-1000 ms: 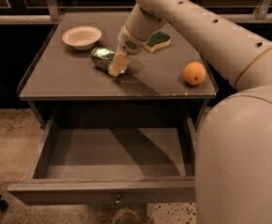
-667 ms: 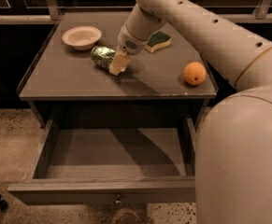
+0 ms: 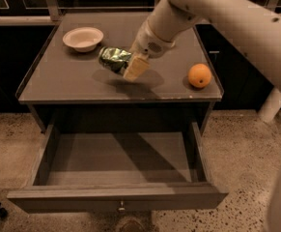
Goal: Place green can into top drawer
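Note:
The green can [image 3: 113, 60], shiny green with silvery patches, lies on its side in my gripper [image 3: 128, 67]. The gripper is shut on it and holds it lifted above the middle of the tabletop [image 3: 82, 83], with its shadow on the surface below. The arm reaches in from the upper right. The top drawer [image 3: 118, 178] is pulled wide open below the table's front edge. Its inside is empty, and its front panel carries a small metal knob [image 3: 121, 207].
A white bowl [image 3: 83, 38] sits at the back left of the tabletop. An orange [image 3: 199, 75] sits near the right edge. The robot's own arm [image 3: 256, 28] fills the upper right. Speckled floor [image 3: 246, 153] surrounds the table.
The gripper has lifted the green can off the tabletop and brought it forward, toward the table's front edge. The sponge behind the arm no longer shows.

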Controlling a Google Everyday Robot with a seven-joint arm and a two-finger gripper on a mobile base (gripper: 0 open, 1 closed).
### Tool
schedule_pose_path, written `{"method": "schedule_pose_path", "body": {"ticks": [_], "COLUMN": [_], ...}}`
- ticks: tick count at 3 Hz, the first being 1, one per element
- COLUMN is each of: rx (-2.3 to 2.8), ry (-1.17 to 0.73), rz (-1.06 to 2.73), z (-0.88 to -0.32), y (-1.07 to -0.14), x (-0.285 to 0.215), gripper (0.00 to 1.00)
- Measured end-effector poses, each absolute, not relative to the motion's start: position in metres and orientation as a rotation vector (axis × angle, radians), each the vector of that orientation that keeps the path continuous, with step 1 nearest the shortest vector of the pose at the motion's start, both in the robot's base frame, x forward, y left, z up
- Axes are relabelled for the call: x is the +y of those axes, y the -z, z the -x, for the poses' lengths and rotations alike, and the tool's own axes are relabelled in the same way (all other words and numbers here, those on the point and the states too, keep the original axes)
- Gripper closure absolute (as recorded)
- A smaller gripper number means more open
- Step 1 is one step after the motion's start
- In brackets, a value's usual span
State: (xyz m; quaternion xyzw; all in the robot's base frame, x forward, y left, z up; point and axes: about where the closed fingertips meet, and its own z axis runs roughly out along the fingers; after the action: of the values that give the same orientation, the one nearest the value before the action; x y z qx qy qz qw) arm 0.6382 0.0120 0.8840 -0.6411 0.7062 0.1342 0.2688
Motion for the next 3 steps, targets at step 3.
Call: {"method": "schedule_pose_path", "body": {"ticks": [3], "rx": [1.900], "ry": [-0.367], "rz": [1.551], "z": [-0.487], "y": [-0.910], "x": [-0.057], "gripper": [1.00]}}
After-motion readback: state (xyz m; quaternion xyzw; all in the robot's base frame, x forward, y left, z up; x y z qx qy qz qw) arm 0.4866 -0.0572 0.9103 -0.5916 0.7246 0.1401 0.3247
